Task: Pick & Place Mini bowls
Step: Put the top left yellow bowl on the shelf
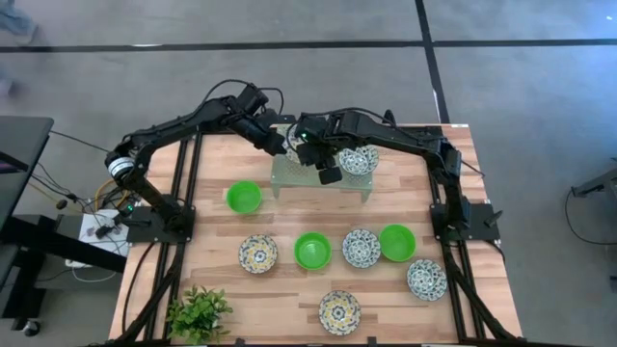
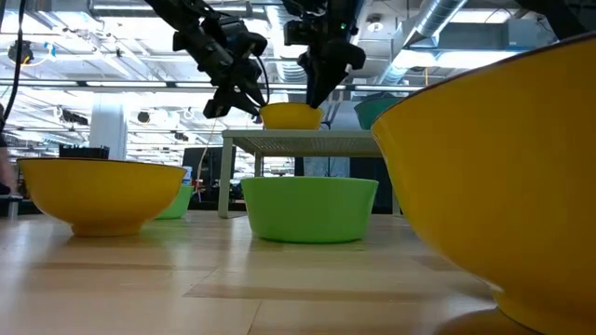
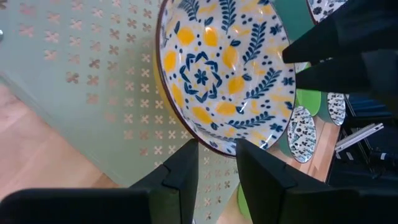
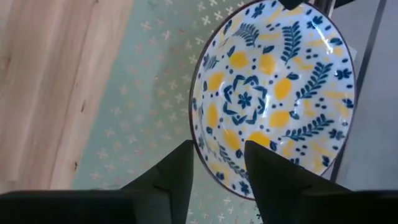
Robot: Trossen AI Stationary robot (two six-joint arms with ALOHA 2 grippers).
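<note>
Both tools (image 1: 289, 145) straddle one lemon-patterned bowl's (image 3: 227, 68) rim on the perforated rack (image 3: 93, 93).

Even, bright light falls on my table (image 1: 289, 289) from overhead, throwing only soft shadows. At table level the ceiling lights (image 2: 56, 51) glare and the nearest yellow bowl (image 2: 503, 177) looms huge and blurred. My own fingers (image 3: 186, 171) sit dark and soft-edged.
</note>
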